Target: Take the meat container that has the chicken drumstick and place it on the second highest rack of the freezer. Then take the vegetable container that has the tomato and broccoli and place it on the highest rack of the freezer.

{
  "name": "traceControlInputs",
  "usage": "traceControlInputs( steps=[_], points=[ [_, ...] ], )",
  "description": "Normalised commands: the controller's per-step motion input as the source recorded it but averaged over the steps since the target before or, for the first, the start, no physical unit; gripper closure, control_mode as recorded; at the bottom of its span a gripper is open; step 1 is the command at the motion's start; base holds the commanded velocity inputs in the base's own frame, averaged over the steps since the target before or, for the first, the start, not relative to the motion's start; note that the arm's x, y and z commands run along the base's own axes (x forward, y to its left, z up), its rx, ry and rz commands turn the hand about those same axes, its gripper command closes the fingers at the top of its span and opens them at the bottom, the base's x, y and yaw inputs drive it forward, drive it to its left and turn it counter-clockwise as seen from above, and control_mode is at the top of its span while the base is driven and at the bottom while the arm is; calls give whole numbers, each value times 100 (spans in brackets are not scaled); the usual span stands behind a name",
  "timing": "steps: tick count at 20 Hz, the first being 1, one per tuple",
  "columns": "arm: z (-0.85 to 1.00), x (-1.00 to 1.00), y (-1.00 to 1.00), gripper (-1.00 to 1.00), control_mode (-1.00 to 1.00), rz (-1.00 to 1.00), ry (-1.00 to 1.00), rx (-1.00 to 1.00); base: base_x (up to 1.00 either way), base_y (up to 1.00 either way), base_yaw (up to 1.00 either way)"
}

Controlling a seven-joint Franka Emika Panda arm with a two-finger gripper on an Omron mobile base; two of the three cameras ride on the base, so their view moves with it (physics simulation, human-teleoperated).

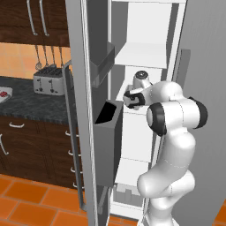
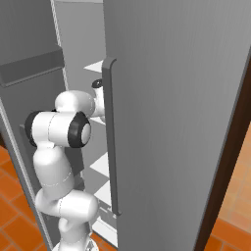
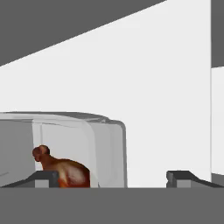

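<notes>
You see the arm reaching into the open freezer (image 1: 145,26). In your hand view, the meat container (image 3: 87,140) sits on a white shelf, low and left. The chicken drumstick (image 3: 61,169) lies inside, just behind the left fingertip. Your gripper (image 3: 113,178) stands wide, holding nothing.

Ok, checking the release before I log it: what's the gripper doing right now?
Gripper: open, holding nothing; its left fingertip is in front of the meat container.

The chicken drumstick (image 3: 61,170), glossy orange-brown, lies inside a clear meat container (image 3: 94,144) just ahead of the pincer (image 3: 111,179); the freezer (image 1: 145,53) stands open, its interior white.
</notes>
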Motion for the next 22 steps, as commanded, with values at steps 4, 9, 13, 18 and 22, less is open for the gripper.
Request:
traceControlInputs(
  steps=[4,9,13,18,22],
  points=[
    [43,-48,0,-100,-100,0,-13,0,0,0,0],
    [53,-42,15,-100,-100,0,-4,0,0,0,0],
    [23,-74,16,-100,-100,2,-5,0,0,0,0],
    [56,-80,6,-100,-100,4,0,0,0,0,0],
    [57,-79,1,-100,-100,9,3,0,0,0,0]
  ],
)
